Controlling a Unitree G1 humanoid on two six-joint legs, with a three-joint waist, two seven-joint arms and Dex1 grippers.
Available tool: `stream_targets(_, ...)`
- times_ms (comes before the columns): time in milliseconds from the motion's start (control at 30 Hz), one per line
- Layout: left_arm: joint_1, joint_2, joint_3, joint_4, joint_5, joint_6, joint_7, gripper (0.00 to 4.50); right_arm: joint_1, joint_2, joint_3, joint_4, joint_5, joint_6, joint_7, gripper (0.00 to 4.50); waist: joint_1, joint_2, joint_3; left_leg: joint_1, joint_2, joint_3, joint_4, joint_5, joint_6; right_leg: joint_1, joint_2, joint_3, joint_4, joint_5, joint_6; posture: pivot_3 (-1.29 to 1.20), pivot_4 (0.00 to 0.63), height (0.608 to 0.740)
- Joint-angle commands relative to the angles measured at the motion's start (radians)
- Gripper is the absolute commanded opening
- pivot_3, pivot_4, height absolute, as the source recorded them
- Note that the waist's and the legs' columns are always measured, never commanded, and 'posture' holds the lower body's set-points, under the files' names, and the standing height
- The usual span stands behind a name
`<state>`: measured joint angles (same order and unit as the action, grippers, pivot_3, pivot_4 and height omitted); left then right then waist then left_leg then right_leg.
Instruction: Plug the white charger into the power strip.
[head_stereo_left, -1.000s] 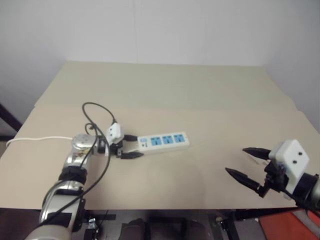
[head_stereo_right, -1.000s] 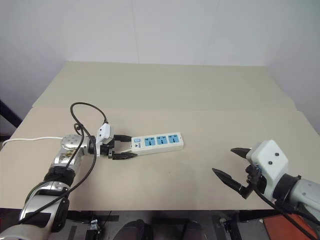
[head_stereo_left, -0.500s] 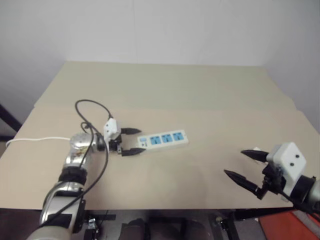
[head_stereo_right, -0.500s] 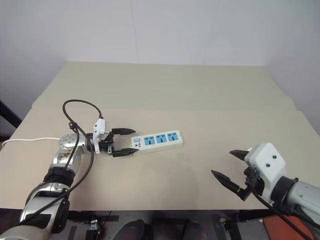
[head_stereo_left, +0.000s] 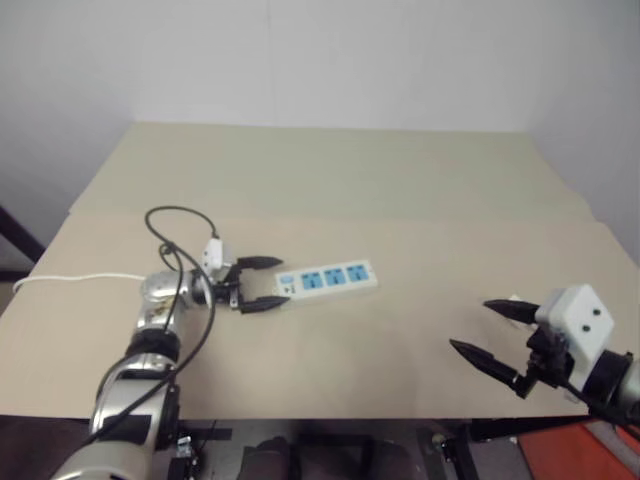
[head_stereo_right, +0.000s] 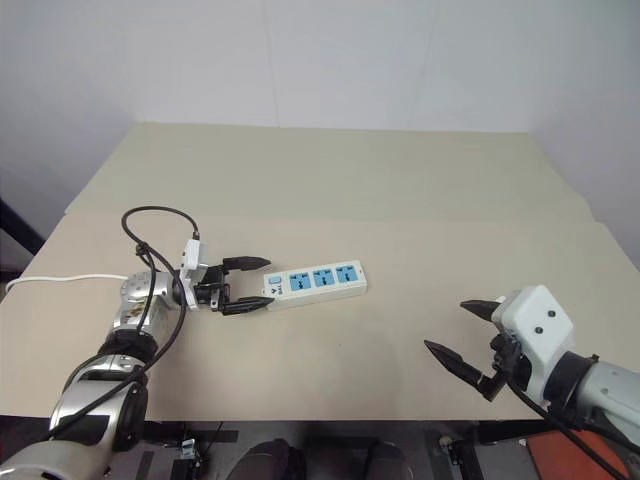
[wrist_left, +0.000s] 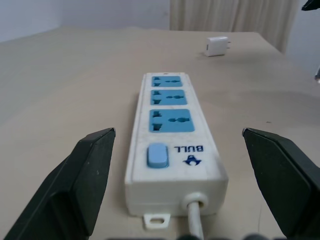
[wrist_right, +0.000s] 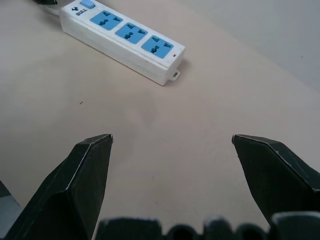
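The broad beige flat surface (head_stereo_left: 400, 330) carries everything here. On it lies the long flat white plastic power strip with three blue sockets (head_stereo_left: 327, 279), its switch end and white cord toward the left pincer (head_stereo_left: 260, 283). That pincer sits level just off the strip's switch end, its black fingers spread wide to either side of the strip and gripping nothing. The right pincer (head_stereo_left: 487, 330) hovers well apart near the surface's right front edge, also wide open and empty. The small white cube-shaped plastic charger with short metal prongs (wrist_left: 216, 46) lies on its side beyond the strip's far end, close to the right pincer.

The step in hand looks like gripping the strip with the left pincer, since neither pincer has it. Fetching the charger probably falls to the right arm. A good grasp would take the charger by its flat sides, leaving the prongs free and pointing away from the fingers, so they can be turned downward over a socket. The left pincer is well placed to close on the strip and steady it during insertion.
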<state>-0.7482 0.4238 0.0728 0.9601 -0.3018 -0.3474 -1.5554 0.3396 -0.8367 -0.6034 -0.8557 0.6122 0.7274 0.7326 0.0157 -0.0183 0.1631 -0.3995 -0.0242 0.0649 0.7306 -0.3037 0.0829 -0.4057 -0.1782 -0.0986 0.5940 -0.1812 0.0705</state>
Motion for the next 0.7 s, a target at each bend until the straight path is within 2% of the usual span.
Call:
stream_targets(33, -0.044, -0.012, 0.003, 0.049, 0.014, -0.057, -0.020, 4.42, 0.015, 0.002, -0.047, -0.029, 0.012, -0.012, 0.003, 4.50, 0.000, 0.000, 0.000, 0.000, 0.000, 0.000, 0.000, 0.000, 0.000, 0.000, 0.000, 0.000, 0.000, 0.000, 0.000, 0.00, 0.150, 0.740)
stream_targets(700, -0.128, -0.073, -0.003, 0.238, 0.129, -0.217, 0.049, 4.42, 0.042, -0.003, -0.073, -0.052, 0.041, -0.001, -0.005, 4.50, 0.001, 0.000, 0.000, 0.000, 0.000, 0.000, 0.000, -0.001, 0.001, 0.000, 0.000, 0.000, 0.000, 0.000, 0.000, 0.00, 0.150, 0.740)
